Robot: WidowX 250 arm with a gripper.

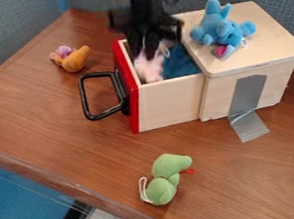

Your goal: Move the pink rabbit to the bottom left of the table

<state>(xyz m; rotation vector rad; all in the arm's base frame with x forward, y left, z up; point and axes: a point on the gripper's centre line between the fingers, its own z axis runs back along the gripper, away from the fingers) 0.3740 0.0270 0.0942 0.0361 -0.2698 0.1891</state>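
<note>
I have my gripper (151, 49) hanging at the far side of the open drawer (169, 101), right by the pink rabbit (149, 70), which sits inside it toward the red front; from here I can't tell whether the gripper is open, closed or holding the rabbit. A blue plush toy (218, 27) rests on top of the wooden box (272, 40) to the right, while the green toy (165, 177) lies on the near part of the table (51, 128).
</note>
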